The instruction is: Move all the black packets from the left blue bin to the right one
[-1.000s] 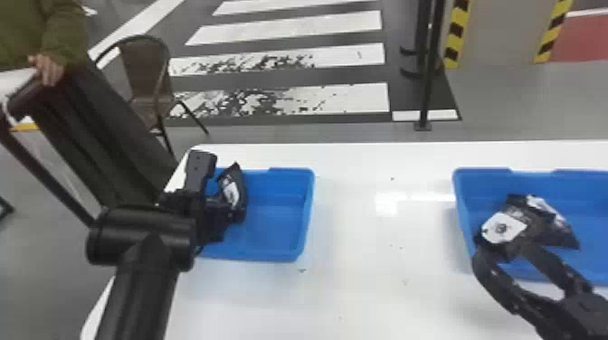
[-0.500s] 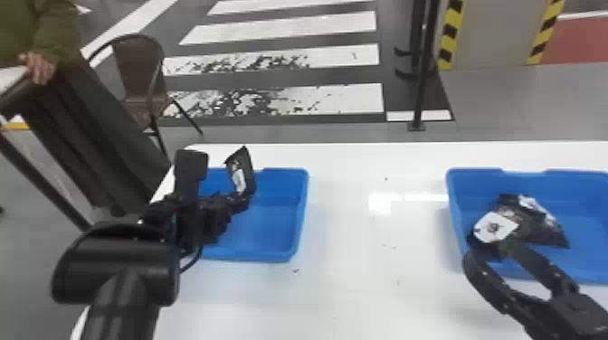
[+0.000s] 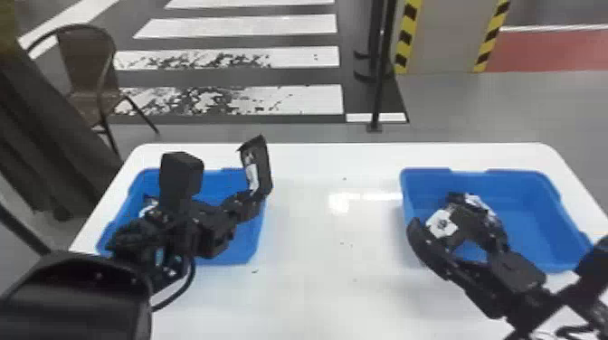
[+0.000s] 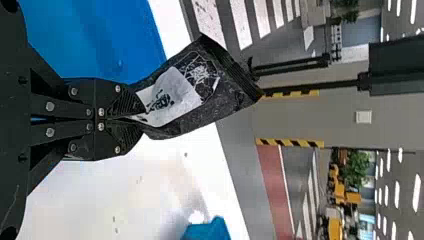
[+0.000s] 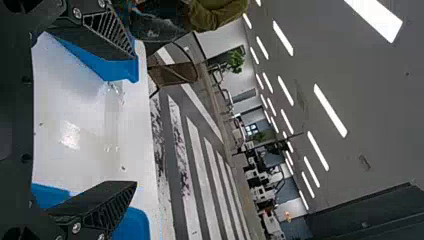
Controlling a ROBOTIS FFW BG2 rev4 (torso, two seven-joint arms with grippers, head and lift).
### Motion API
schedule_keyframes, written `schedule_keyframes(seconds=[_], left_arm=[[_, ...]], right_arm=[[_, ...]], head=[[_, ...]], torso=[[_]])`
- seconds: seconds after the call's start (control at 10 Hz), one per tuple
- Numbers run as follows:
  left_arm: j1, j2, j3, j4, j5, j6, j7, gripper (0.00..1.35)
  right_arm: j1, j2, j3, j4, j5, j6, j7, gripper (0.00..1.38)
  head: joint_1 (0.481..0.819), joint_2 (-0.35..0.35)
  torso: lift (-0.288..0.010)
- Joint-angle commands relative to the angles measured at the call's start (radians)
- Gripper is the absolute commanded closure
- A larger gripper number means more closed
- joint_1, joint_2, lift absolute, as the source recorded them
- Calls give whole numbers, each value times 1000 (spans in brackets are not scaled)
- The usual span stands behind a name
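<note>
My left gripper (image 3: 255, 199) is over the right part of the left blue bin (image 3: 258, 239), shut on a black packet (image 3: 256, 167) that stands up from its fingertips. In the left wrist view, the left gripper (image 4: 137, 111) pinches one end of that packet (image 4: 200, 85), white label showing. Another packet (image 3: 148, 209) is partly visible behind the left arm in the left bin. My right gripper (image 3: 457, 235) stands open at the near left of the right blue bin (image 3: 534, 217), black packets (image 3: 470, 221) lying beyond its fingers; the right wrist view shows the right gripper (image 5: 135, 117) with its fingers wide apart.
Both bins sit on a white table (image 3: 334, 280), with bare tabletop between them. Past its far edge are a brown chair (image 3: 90, 77) and a thin black post (image 3: 382, 68).
My left gripper has lifted the packet from inside the left bin and carried it to the right. The right arm has risen a little; the head view has shifted slightly.
</note>
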Motion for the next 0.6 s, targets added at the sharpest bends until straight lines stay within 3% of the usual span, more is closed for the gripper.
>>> schedule_keyframes(seconds=[0.0,0.5], left_arm=[[-3,0,-72,-6,23,-9,0,1164],[-60,14,-242,-6,67,-19,5,1164]], right_arm=[[-46,-11,47,-6,-35,11,0,134],[-149,-33,147,60,-90,14,-7,134]], head=[[695,37],[695,-14]], torso=[[-140],[-140]])
